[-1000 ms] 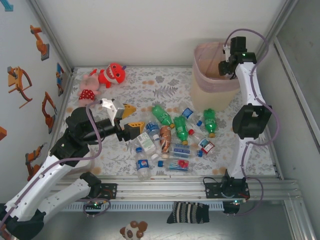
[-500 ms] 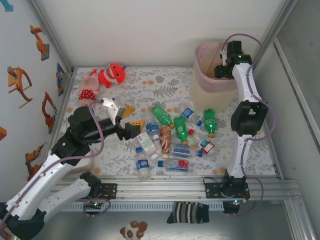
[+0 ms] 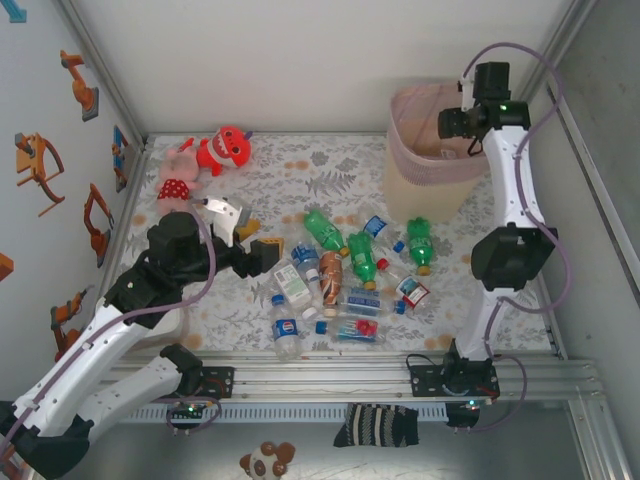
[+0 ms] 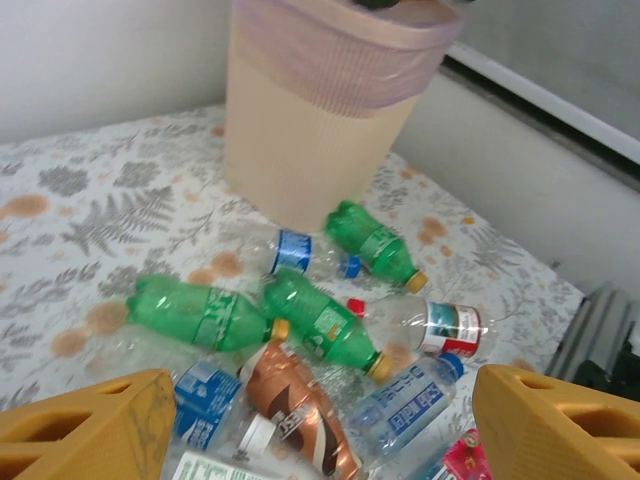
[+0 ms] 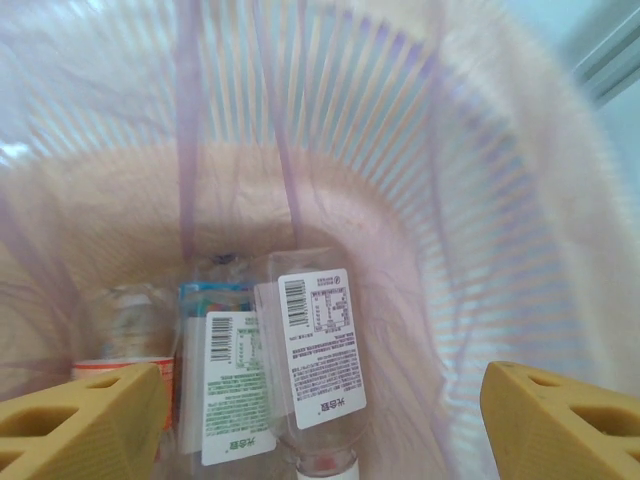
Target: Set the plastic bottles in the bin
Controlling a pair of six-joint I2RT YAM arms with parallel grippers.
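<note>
Several plastic bottles point(image 3: 361, 258) lie clustered on the bench point(image 3: 300, 170) beside the bin point(image 3: 420, 188). Near them the left tool point(image 3: 258, 240) gapes open; the right tool point(image 3: 455, 128), open too, hovers over the bin.

The right pincer point(image 3: 452, 125) has lifted higher over the bin point(image 3: 412, 192).

Bin point(image 4: 300, 150) rim at left wrist view's top; print on binned bottle point(image 5: 318, 350) illegible.

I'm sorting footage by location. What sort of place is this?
Probably a robotics lab test cell, not a home: white panels on an aluminium frame enclose the floral cloth, where plastic bottles lie scattered beside the bin.
</note>
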